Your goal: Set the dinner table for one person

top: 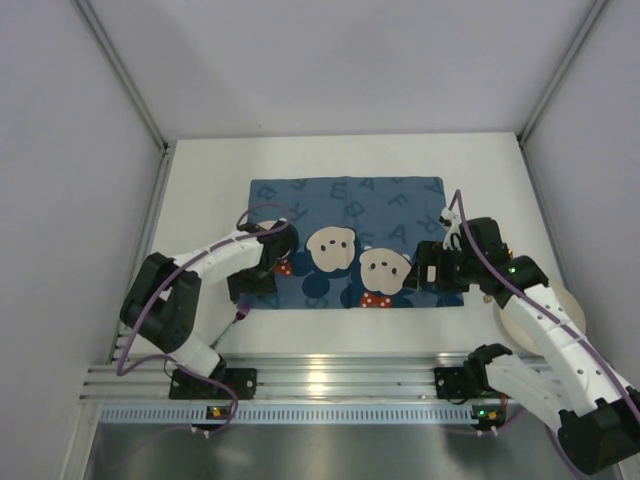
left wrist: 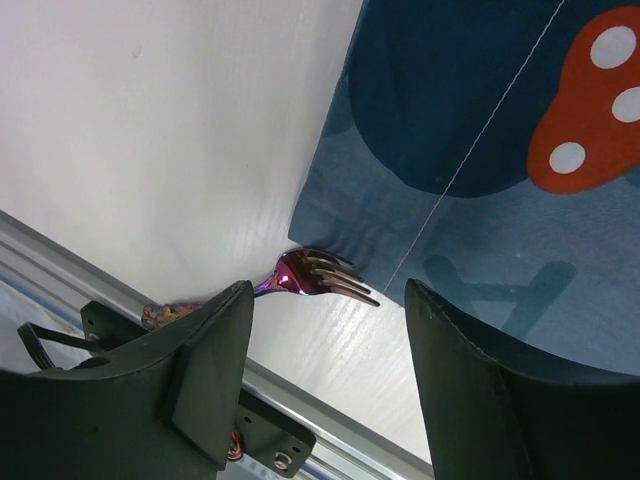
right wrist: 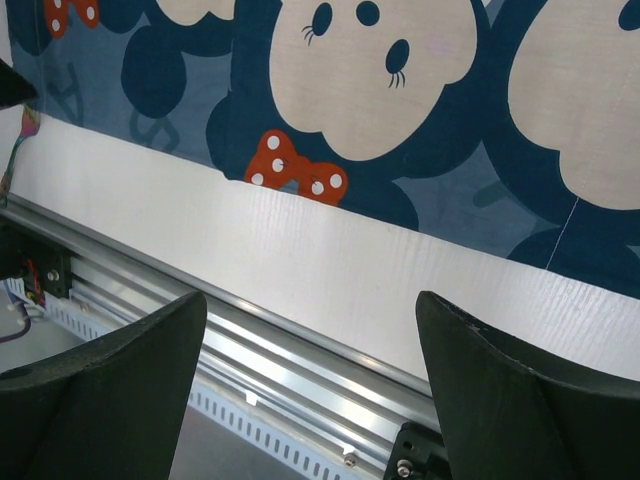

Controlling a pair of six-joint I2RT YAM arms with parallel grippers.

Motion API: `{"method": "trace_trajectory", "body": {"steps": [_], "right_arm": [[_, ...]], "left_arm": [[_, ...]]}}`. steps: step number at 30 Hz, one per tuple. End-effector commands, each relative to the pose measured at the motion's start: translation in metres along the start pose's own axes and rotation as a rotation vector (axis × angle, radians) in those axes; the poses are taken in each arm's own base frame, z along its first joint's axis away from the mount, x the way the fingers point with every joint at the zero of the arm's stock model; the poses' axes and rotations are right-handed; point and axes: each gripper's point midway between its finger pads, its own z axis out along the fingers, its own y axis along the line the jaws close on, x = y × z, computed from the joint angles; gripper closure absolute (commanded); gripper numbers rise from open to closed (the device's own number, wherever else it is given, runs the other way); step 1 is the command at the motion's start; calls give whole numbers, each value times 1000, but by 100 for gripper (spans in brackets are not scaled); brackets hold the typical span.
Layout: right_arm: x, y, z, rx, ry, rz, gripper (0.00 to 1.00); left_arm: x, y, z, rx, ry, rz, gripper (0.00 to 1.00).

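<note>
The white dinner table (top: 200,190) carries a blue cartoon-print placemat (top: 345,205) in its middle. A shiny purple fork (left wrist: 315,275) lies on the table with its tines touching the mat's near left corner. Its handle runs toward the front rail, partly behind my finger, and it also shows in the top view (top: 238,320). My left gripper (left wrist: 328,292) is open and empty, hovering just above the fork's tines, at the mat's left edge in the top view (top: 262,272). My right gripper (right wrist: 310,300) is open and empty over the mat's near right edge (top: 435,270).
A round beige plate (top: 565,300) lies at the front right, partly under my right arm. A metal rail (top: 320,378) runs along the near table edge. Grey walls close in the left, right and back sides.
</note>
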Motion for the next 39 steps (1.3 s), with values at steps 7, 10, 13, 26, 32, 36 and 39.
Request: {"method": "trace_trajectory", "body": {"steps": [7,10,13,26,32,36,39], "right_arm": [[-7,3,1,-12,-21,-5,14],[-6,3,1,-11,-16,-5,14],[-6,2,2,-8,-16,-4,14],[-6,1,2,-4,-14,-1,14],[-7,1,2,-2,-18,1,14],[-8,2,1,-6,-23,2,14],[-12,10,-2,-40,-26,-5,14]], "left_arm": [[-1,-1,10,-28,2,25,45],[0,-2,14,-38,6,33,48],[1,-3,17,-43,9,42,54],[-12,-3,11,-59,-17,72,100],[-32,-4,-27,16,-47,82,100],[-51,-4,-64,77,-75,69,100],[-69,-10,-95,151,-107,38,100]]}}
